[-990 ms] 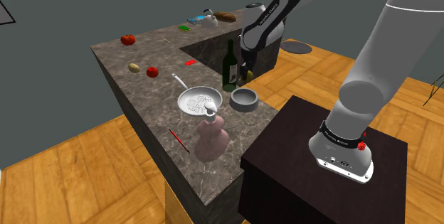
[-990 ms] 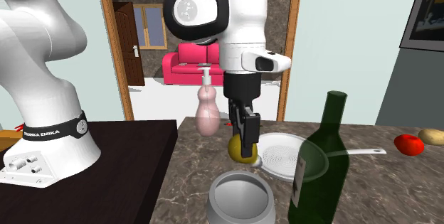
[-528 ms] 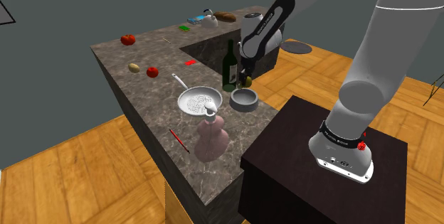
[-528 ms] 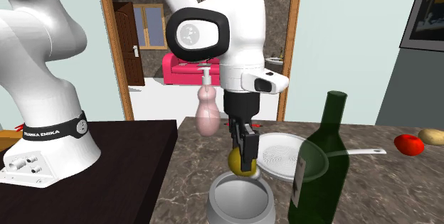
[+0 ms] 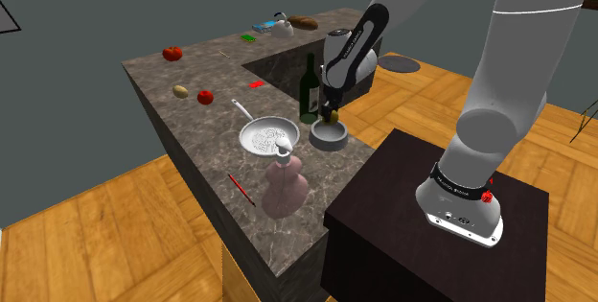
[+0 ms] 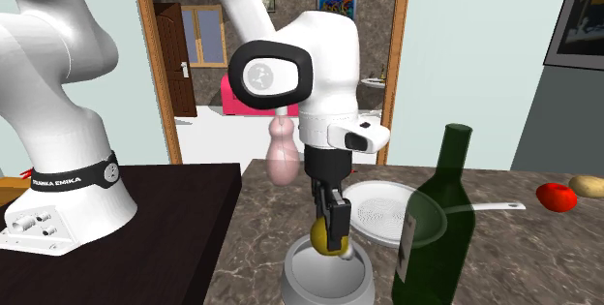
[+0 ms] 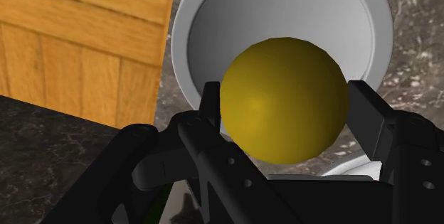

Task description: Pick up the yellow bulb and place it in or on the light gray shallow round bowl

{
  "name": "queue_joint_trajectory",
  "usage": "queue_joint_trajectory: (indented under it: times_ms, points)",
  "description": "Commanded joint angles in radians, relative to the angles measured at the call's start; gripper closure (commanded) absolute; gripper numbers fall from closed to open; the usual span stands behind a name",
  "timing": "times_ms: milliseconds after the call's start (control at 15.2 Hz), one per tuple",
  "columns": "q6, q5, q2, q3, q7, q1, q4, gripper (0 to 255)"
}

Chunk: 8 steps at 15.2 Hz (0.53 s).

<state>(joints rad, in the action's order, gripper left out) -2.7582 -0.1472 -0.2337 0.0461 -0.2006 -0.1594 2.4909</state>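
Yellow bulb (image 7: 284,100) looks like a smooth, dull-gold ball, plain and round, with a soft highlight on one side. The black gripper (image 6: 337,240) clasps it, one finger pressed to each flank, spread no wider than the ball. It hangs at the mouth of the light grey bowl (image 6: 324,279); whether it touches the bowl I cannot tell. The bowl stands on the dark marbled counter (image 5: 172,89) beside a green bottle (image 6: 436,226).

Part of grey bowl (image 7: 235,23) behind yellow bulb (image 7: 284,100); bottle (image 6: 436,226) base off-frame.
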Motion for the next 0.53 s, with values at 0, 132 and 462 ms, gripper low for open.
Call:
queue_joint_trajectory:
  times_ms: [0,132,462]
  points:
    - [-0.003,-0.001,-0.002,0.000,0.001,0.000,0.001,255]
    - [-0.003,-0.001,-0.002,0.000,0.001,0.000,0.001,255]
    - [-0.003,-0.001,-0.002,0.000,0.001,0.000,0.001,0]
